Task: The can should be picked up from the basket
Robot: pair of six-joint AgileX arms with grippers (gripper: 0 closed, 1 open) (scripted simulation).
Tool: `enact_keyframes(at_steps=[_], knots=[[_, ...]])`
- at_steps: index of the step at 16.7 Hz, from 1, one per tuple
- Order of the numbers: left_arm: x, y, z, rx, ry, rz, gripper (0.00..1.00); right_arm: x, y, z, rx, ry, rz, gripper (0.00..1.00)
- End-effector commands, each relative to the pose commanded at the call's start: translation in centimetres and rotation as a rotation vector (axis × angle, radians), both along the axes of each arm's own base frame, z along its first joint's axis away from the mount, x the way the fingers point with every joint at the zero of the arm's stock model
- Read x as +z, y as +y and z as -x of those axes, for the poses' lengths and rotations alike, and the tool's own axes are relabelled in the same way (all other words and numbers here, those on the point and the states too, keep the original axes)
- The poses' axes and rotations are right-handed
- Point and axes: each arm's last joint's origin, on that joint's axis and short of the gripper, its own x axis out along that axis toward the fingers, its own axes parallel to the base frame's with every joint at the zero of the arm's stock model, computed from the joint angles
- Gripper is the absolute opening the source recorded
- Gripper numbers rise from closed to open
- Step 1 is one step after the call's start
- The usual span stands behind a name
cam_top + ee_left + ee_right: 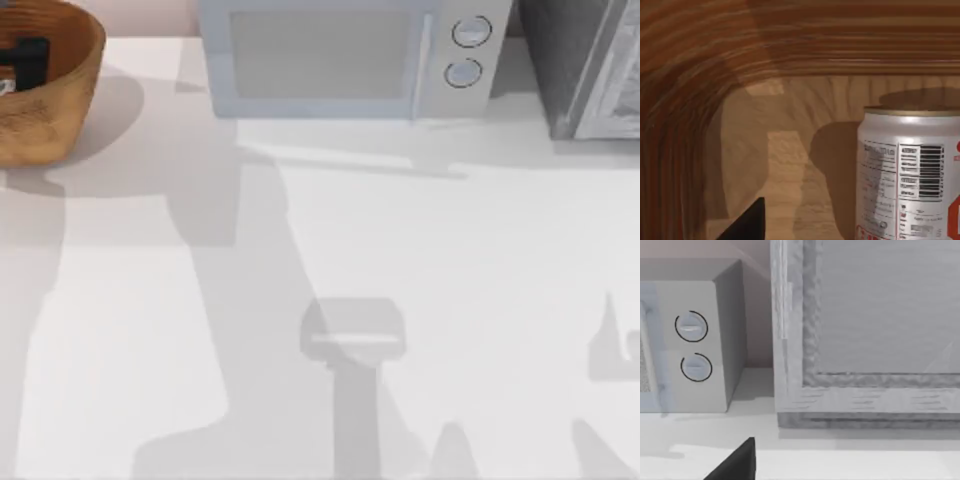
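The round wooden basket (60, 100) stands at the table's far left back corner. My left gripper (28, 62) is down inside it. In the left wrist view the can (910, 175) lies on its side on the basket's wooden floor (785, 165). It is whitish-silver with a barcode, red marks and a dull gold top rim. One black fingertip (747, 225) of my left gripper sits off to the can's side, apart from it, and the gripper is open with nothing in it. A black fingertip (737, 462) of my parked right gripper hangs over the table near the microwave.
A white microwave (340, 55) with two round knobs (468, 50) stands at the back middle. A grey box-like cabinet (590, 65) stands at the back right. The ribbed basket wall (700, 60) curves close around my left gripper.
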Motion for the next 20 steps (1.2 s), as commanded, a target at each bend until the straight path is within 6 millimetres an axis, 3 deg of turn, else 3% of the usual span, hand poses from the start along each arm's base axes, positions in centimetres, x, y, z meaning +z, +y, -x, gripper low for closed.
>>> enact_keyframes(at_steps=[4, 9, 20], knots=[[-2.9, -0.2, -0.8, 0.000, -0.001, 0.000, 1.00, 0.0, 0.0, 0.0, 0.000, 0.000, 0.000, 1.00], [-3.3, -0.3, -0.9, 0.000, -0.001, 0.000, 1.00, 0.0, 0.0, 0.0, 0.000, 0.000, 0.000, 1.00], [-3.3, -0.3, -0.9, 0.000, -0.001, 0.000, 0.17, 0.0, 0.0, 0.0, 0.000, 0.000, 0.000, 1.00]])
